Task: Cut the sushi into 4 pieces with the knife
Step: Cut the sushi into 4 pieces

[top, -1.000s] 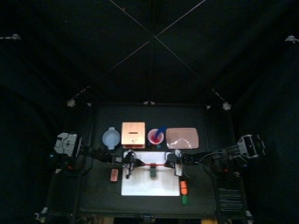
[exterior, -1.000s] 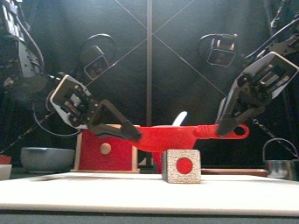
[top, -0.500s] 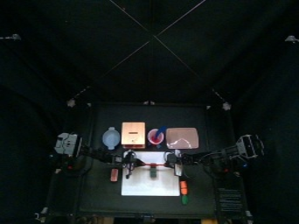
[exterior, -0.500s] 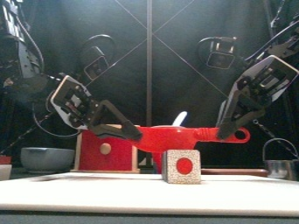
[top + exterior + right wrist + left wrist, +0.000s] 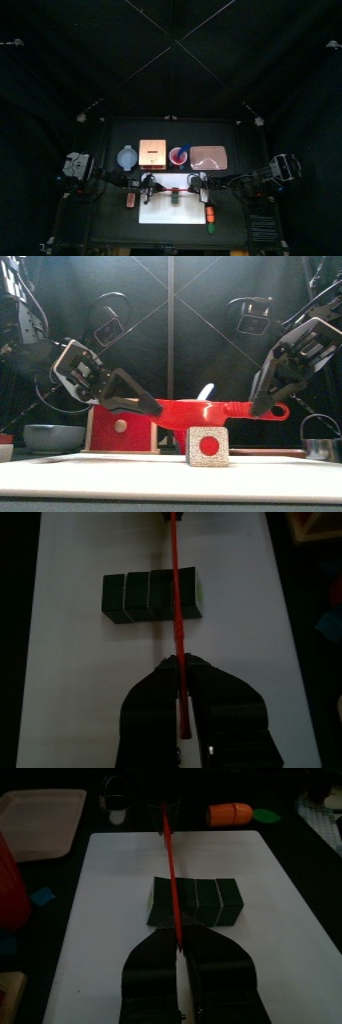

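With the left gripper (image 5: pixel 178 940) clamped on one end of the red knife (image 5: pixel 194 411) and the right gripper (image 5: pixel 181 664) clamped on the other, ringed end, holds the blade level across the middle of the front view. Hangs just above the food; cannot tell whether edge and food touch.

Nearest, along the bottom of the front view: the white cutting board (image 5: pixel 114 878). At lower centre on it, end-on, with a pale face and a red dot: the sushi roll (image 5: pixel 206 446). Appears in both wrist views, at mid-frame, as four dark green blocks pressed side by side, none parted yet. Places the blade's thin line over the seam beside one end block.

Probably handles as light, hard plastic: parts at the seams and does not slice. Likely skids or tips on the smooth board under any sideways push, so press straight down into a seam. Best to keep hold of the knife at both ends as now, since so thin a blade may bow in the middle. If steadying is needed, take the roll across its flat long sides, well away from the seam being split.

Farther back, at the front view's lower left: a wooden box (image 5: pixel 120 428) and a blue-grey bowl (image 5: pixel 51 437). At lower right: a small metal pail (image 5: pixel 318 448).
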`<control>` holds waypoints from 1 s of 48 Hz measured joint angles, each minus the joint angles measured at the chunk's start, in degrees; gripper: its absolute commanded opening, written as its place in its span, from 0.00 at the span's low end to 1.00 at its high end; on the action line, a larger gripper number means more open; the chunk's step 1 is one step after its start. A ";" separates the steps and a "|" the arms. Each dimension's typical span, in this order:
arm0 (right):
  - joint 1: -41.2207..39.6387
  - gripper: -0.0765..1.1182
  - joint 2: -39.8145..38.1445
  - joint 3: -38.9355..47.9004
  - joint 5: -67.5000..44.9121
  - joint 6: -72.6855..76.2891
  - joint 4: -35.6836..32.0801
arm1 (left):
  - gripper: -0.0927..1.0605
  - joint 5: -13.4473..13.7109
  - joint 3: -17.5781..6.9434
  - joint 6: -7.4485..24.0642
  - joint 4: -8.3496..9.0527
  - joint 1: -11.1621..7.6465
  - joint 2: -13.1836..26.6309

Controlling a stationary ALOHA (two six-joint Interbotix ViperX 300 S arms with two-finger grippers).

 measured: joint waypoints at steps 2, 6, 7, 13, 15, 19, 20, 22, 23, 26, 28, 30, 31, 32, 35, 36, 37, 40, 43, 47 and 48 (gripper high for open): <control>-0.09 0.12 0.09 -0.09 -0.09 0.09 0.09 | 0.34 0.18 -0.09 0.09 0.00 0.09 0.35; 0.00 0.12 0.18 -0.09 0.00 0.00 0.09 | 0.34 0.70 -0.26 0.09 0.00 0.00 0.53; 0.00 0.13 0.26 -0.09 -0.09 0.00 0.09 | 0.34 0.97 -0.35 0.09 0.00 0.09 0.70; -0.09 0.13 1.41 -0.26 -0.09 -0.09 0.09 | 0.34 1.76 -0.88 0.35 -0.62 -0.09 2.29; -0.09 0.12 2.11 -0.53 -0.09 -0.09 0.09 | 0.34 1.85 -0.97 0.26 -1.05 -0.09 3.08; -0.44 0.12 3.78 -1.14 -0.09 0.00 0.09 | 0.34 1.85 -1.23 0.18 -2.02 -0.09 5.10; -0.44 0.13 4.04 -1.23 -0.09 0.00 0.09 | 0.33 1.85 -1.32 0.26 -2.29 -0.18 5.36; -0.53 0.12 4.92 -1.41 -0.09 0.00 0.00 | 0.33 1.41 -1.32 0.26 -2.99 -0.18 5.89; -0.53 0.12 5.01 -1.41 -0.09 -0.09 0.00 | 0.33 1.41 -1.41 0.26 -3.34 -0.18 6.24; -0.70 0.12 5.36 -1.58 0.00 -0.09 0.00 | 0.33 1.41 -1.41 0.44 -4.66 -0.18 6.68; -0.70 0.12 5.63 -1.58 -0.09 0.00 0.00 | 0.33 1.32 -1.41 0.62 -5.27 -0.18 6.94; -0.79 0.12 5.80 -1.85 -0.09 0.00 0.09 | 0.33 1.32 -1.32 0.70 -5.71 -0.26 6.94; -0.88 0.12 5.89 -1.85 0.00 0.00 0.09 | 0.33 1.41 -1.32 0.70 -5.71 -0.26 7.03; -0.97 0.12 5.89 -1.85 -0.09 -0.09 0.00 | 0.33 1.32 -1.32 0.70 -5.80 -0.26 6.94; -1.32 0.12 5.89 -1.85 0.00 -0.09 0.00 | 0.33 1.32 -1.32 0.70 -5.89 -0.18 6.94; -1.58 0.12 5.98 -1.93 0.00 0.00 -0.09 | 0.33 1.41 -1.32 0.70 -5.89 -0.18 6.94; -1.67 0.12 5.89 -1.93 0.00 -0.09 -0.09 | 0.33 1.41 -1.32 0.70 -5.89 -0.09 6.86; -2.72 0.12 5.89 -1.93 0.00 -0.18 -0.26 | 0.33 1.49 -1.32 0.70 -5.89 0.62 6.77; -3.78 0.12 5.98 -1.93 0.00 -0.18 -0.53 | 0.33 1.85 -1.32 0.88 -5.89 1.58 6.59; -5.01 0.12 5.98 -1.93 0.18 -0.18 -1.05 | 0.33 2.37 -1.32 0.79 -5.89 2.37 6.33; -5.27 0.12 5.89 -2.02 0.26 -0.18 -1.14 | 0.33 2.64 -1.32 0.88 -5.89 2.72 6.24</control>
